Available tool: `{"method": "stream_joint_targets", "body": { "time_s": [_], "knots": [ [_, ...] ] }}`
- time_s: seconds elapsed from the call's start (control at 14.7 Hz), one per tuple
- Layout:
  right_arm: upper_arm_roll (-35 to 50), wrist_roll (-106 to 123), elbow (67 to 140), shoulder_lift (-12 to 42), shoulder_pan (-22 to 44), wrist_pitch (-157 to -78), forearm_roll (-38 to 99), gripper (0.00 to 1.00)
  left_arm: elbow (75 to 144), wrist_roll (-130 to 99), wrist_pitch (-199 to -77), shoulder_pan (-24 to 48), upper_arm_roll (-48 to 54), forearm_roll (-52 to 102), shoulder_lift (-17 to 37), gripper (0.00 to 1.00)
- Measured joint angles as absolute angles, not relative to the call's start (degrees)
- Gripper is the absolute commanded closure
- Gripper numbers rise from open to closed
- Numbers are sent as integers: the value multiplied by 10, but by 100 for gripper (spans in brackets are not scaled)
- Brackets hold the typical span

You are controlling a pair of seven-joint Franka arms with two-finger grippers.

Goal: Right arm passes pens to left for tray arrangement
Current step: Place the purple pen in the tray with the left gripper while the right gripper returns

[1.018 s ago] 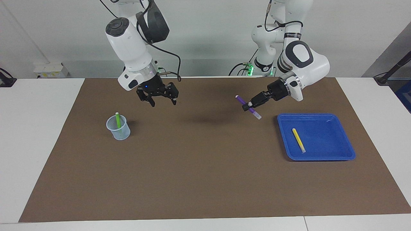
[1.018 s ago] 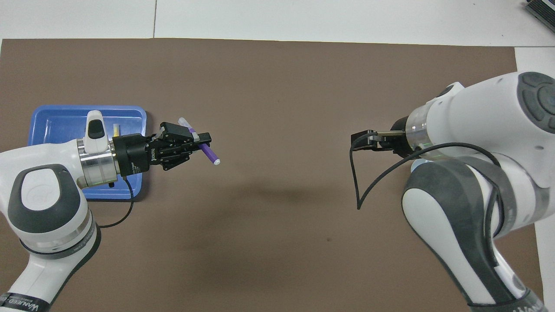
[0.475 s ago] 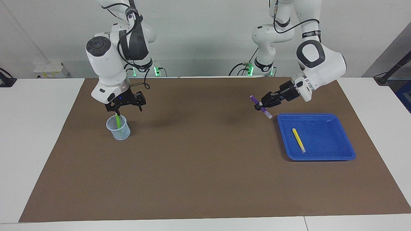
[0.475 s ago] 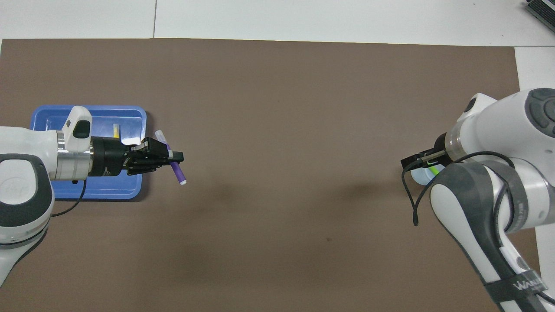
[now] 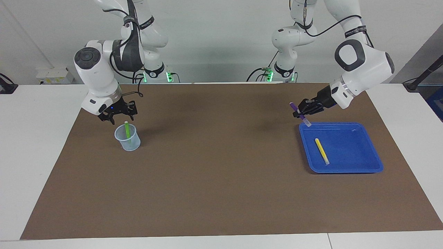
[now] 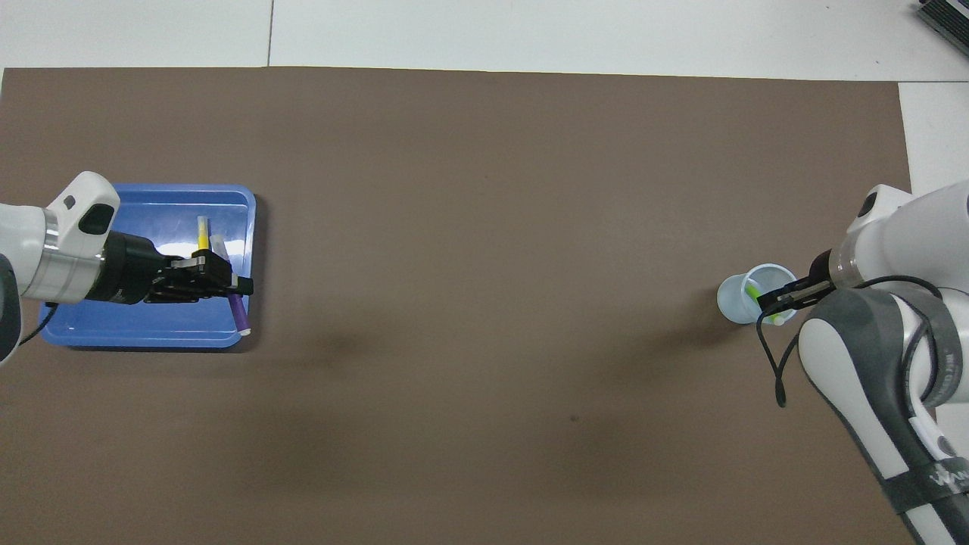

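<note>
My left gripper (image 5: 300, 111) (image 6: 231, 281) is shut on the purple pen (image 5: 304, 119) (image 6: 238, 310). It holds the pen tilted over the rim of the blue tray (image 5: 367, 167) (image 6: 136, 338), at the corner toward the middle of the table. The yellow pen (image 5: 322, 151) (image 6: 203, 231) lies inside the tray. The green pen (image 5: 127, 129) (image 6: 752, 290) stands in a pale translucent cup (image 5: 129, 143) (image 6: 730, 299). My right gripper (image 5: 123, 120) (image 6: 780, 299) hovers just over the cup. Its fingers are apart near the pen's top, and I cannot tell whether they touch it.
A brown mat (image 5: 214, 173) covers most of the white table. The cup stands toward the right arm's end and the tray toward the left arm's end. Nothing lies on the mat between them.
The left gripper carried the purple pen from beside the tray to over the tray's rim. The right gripper swung from the middle to over the cup, and its fingers have narrowed.
</note>
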State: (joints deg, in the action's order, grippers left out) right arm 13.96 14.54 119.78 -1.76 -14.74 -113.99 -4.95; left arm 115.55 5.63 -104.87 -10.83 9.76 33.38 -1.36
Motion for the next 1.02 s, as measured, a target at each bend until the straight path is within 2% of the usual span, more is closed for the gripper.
{"method": "stream_joint_targets", "body": {
  "time_s": [0.48, 0.61, 1.02],
  "knots": [
    [140, 129, 1226, -9, -154, -1169, -49, 35, 1115, 74, -1043, -126, 97, 149, 5, 100],
    [140, 128, 1233, -9, -164, -1168, -49, 40, 1109, 96, -1055, -140, 96, 114, 10, 100],
    [141, 77, 1243, -9, -184, -1160, -43, 40, 1108, 132, -1101, -178, 95, 50, 21, 100]
  ]
}}
